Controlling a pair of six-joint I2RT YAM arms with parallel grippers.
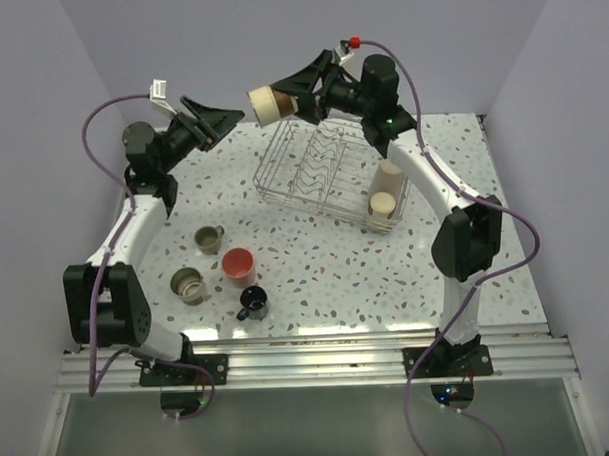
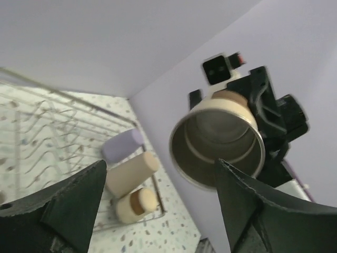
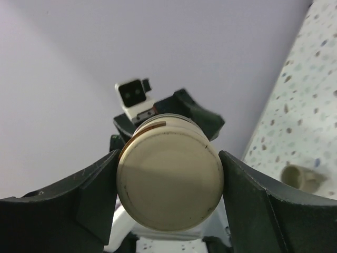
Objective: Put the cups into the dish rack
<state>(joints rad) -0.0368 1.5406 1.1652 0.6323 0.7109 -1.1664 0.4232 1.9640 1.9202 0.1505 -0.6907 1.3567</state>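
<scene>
A metal rail [image 1: 319, 353] runs along the near edge, with the two arm bases bolted to it, and beyond it lies a white speckled table [image 1: 387, 285] closed in by plain lavender walls [image 1: 278, 39] on the left, right and far sides. On the near left of the table four cups stand loose and upright, mouths up: a black mug [image 1: 253, 304] nearest, a grey-beige cup [image 1: 188, 284] to its left, a coral-pink cup [image 1: 238, 263] just beyond, and a small handled cup [image 1: 208, 237] farthest of the four. Farther back and to the right sits the dish rack [image 1: 317, 162], a silvery wire basket with prongs. At its right end a lavender cup [image 2: 122, 145], a beige tumbler [image 2: 131, 173] and a short beige cup [image 2: 136, 204] stand upside down, close together. Above the rack's far left corner, off the table, the right gripper [image 1: 285, 102] holds a cream cup [image 1: 268, 104]. Its fingers [image 3: 89, 195] press on the cup's sides. The cup lies level, its long axis running left to right, metallic mouth to the left and flat base toward the right wrist. Facing that mouth from the left, the left gripper [image 1: 226, 121] hangs with its fingers [image 2: 68, 205] spread wide, empty and clear of the cup.
</scene>
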